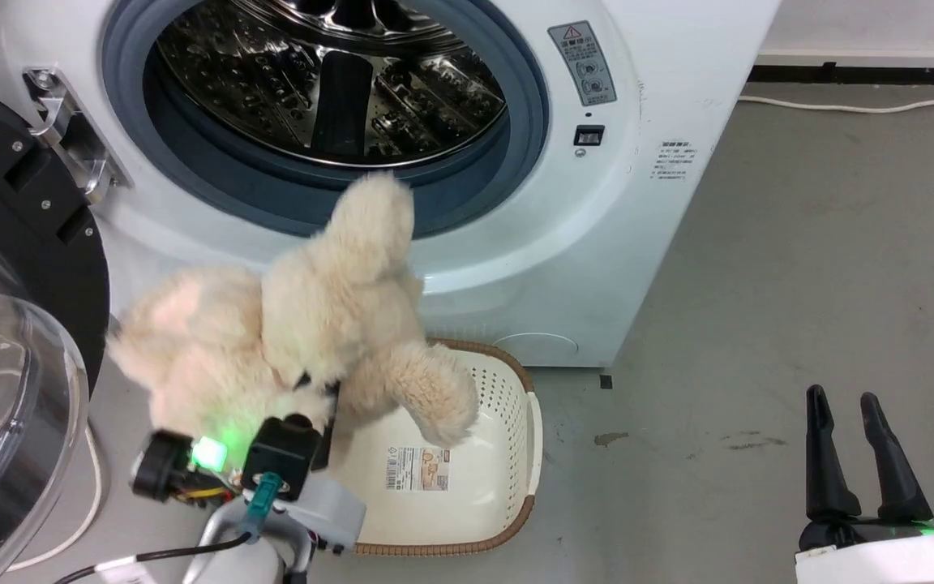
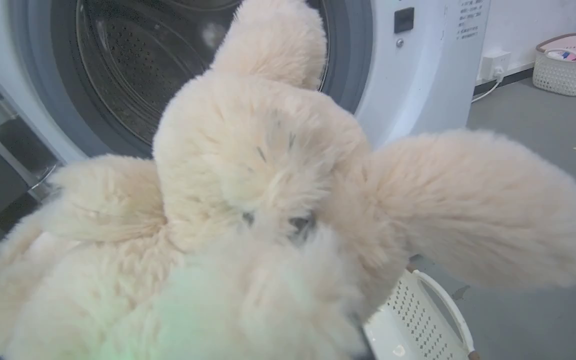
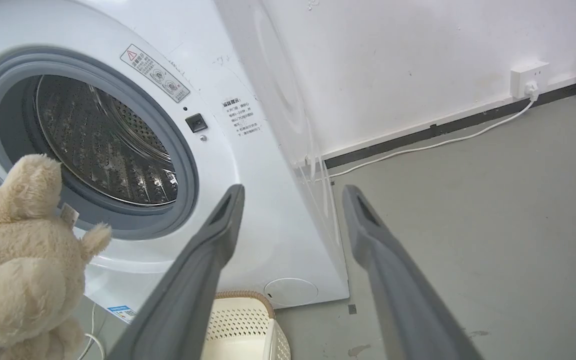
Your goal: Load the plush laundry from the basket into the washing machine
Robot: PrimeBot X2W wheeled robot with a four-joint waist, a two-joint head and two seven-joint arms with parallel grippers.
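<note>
Bear (image 1: 305,324), fluffy and cream, held in the air in front of the washer (image 1: 661,203), between the basket (image 1: 516,389) below and the round opening above; one limb reaches up to the grey seal (image 1: 528,122) at the opening's lower lip, yet no part of the toy is inside; left claw (image 1: 317,393) comes up from the lower left, its dark fingers buried in the fur and pinching the bear from beneath; right claw (image 1: 842,401) is at the lower right over the floor (image 1: 799,243), spread wide and holding nothing, well apart from the toy; door (image 1: 5,365), black-framed with a clear bulge, stands swung open at the left; judged from this, the lift out of the basket is done and the carry is about halfway, with the push through the opening and the release left to do; basket sits on the floor close against the washer's front, empty apart from a printed label (image 1: 418,469) on its bottom, one furry limb hanging over it; drum (image 1: 329,81), shiny perforated steel, shows no laundry inside; second basket (image 2: 568,70), by the wall in the left wrist view, holds coloured items too small to identify.
</note>
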